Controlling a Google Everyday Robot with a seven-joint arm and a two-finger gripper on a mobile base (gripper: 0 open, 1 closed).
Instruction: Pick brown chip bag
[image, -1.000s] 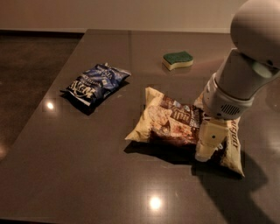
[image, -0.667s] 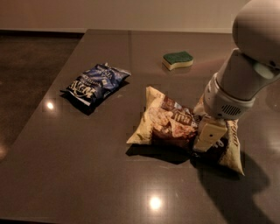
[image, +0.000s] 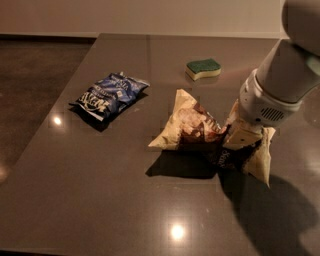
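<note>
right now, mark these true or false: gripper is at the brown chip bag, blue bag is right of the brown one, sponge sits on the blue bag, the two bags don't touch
1. The gripper is at the brown chip bag. True: it is down on the bag's right part.
2. The blue chip bag lies to the right of the brown one. False: in the camera view it lies to the left.
3. The green sponge sits on the blue chip bag. False: it lies by itself on the table, farther back, behind the brown chip bag.
4. The two bags do not touch. True: bare table shows between them.
</note>
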